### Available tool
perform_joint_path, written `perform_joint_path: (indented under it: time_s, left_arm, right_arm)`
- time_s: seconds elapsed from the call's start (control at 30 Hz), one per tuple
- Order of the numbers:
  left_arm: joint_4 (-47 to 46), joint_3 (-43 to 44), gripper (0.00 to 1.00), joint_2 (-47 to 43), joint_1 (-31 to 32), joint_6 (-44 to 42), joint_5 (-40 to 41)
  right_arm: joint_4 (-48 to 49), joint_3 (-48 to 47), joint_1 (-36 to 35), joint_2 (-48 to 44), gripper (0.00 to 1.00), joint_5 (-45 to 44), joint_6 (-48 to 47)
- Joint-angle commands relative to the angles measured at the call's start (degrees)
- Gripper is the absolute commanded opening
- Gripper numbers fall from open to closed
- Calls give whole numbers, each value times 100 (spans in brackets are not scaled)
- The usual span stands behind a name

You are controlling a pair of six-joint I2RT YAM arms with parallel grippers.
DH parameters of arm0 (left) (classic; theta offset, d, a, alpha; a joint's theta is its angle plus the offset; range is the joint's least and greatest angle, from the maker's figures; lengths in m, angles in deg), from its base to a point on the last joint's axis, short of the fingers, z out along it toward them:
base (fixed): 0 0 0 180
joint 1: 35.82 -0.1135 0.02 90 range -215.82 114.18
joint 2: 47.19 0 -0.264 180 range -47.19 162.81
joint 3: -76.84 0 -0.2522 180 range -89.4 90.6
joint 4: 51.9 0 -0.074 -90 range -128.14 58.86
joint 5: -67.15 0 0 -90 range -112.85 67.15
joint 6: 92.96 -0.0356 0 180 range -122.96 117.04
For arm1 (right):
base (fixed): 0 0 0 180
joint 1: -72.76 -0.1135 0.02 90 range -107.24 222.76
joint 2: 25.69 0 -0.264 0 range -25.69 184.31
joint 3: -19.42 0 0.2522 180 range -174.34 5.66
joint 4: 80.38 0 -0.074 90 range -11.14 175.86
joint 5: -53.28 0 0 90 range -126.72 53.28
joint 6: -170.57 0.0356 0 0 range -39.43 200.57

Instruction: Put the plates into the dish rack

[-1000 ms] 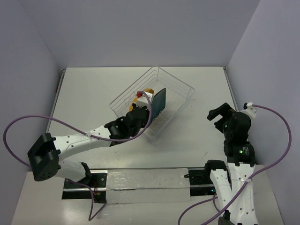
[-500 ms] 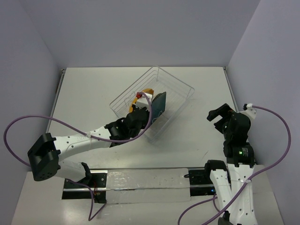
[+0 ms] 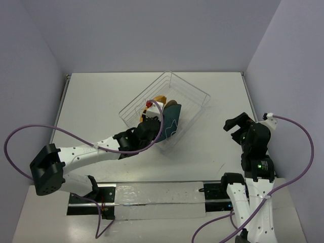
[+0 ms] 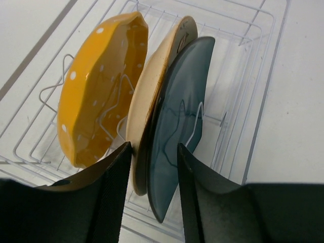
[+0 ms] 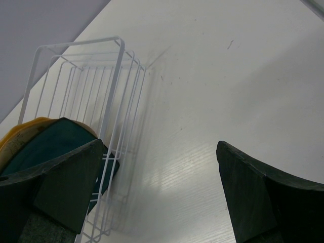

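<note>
Teal plate (image 4: pixel 178 126) tipped against beige plate (image 4: pixel 148 93), both on edge

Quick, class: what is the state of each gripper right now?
Left gripper: open, jaws astride the beige plate and teal plate rims.
Right gripper: open, empty.

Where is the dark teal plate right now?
In the left wrist view the teal plate stands on edge in the dish rack, rightmost, leaning against the beige plate.
</note>
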Motion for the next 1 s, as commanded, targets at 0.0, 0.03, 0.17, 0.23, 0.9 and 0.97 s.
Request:
perform_joint_path:
  time_s: [0.0,0.03,0.17,0.23,0.9,0.97]
  left_arm:
    - [369,269,52,-244,90,253,-187]
    - [447,340,58,-302,90,279,-147]
    - [492,626,90,-759,85,223,-76]
    - [678,835,91,-1048,54,203,37]
    - [3072,2079,99,-1553,-5905,2107,-2573]
    - [2919,1977,99,-1540,-5967,2123,-2769]
  right_arm:
    - [265,27,-33,-66,100,48,4]
    - [265,13,-26,-59,100,67,-31]
    - [268,-60,-33,-95,100,85,-124]
    - [274,-98,-33,-137,100,79,-155]
    - [19,-178,-33,-448,100,-797,-151]
    - [19,-167,-31,-527,100,-806,-169]
